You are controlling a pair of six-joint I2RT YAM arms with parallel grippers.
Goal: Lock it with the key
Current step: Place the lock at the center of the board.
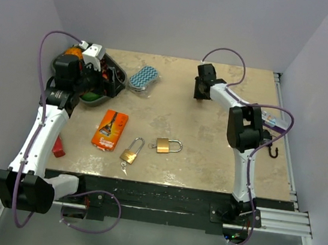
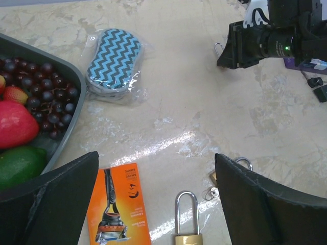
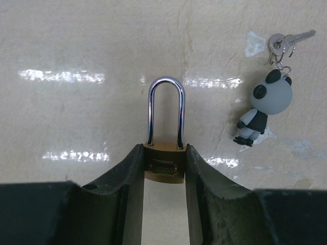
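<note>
From above, broad bare table (image 1: 205, 134) between the two arms. Out near the far edge, right gripper (image 1: 202, 91), with free tabletop on both sides of it. Over the dark tray (image 1: 121, 80) close to the left wall, left gripper (image 1: 97, 80). Nearer the bases than either gripper, a long-shackle padlock (image 1: 131, 151) with small keys (image 1: 123, 167) at its body. Just beside it and not touching, a short-shackle padlock (image 1: 167, 145).

Through the left wrist camera, fingers (image 2: 56, 199) spread wide and holding nothing. Between them and just ahead, an orange razor pack (image 2: 118, 204) beside the long-shackle padlock. Off to the left, the tray rim, with grapes (image 2: 43, 81) inside. Farther ahead, a zigzag sponge (image 2: 113, 56) in clear wrap, then bare tabletop up to the right gripper.

Through the right wrist camera, clamped on a brass padlock (image 3: 164, 166), one finger pressed to each side of its body. Shackle pointing away from the gripper, both legs seated in the body. Ahead and to the right, apart from the padlock, a panda keychain (image 3: 265, 102) with silver keys (image 3: 286, 41) at its far end. Bare surface ahead and to the left.
</note>
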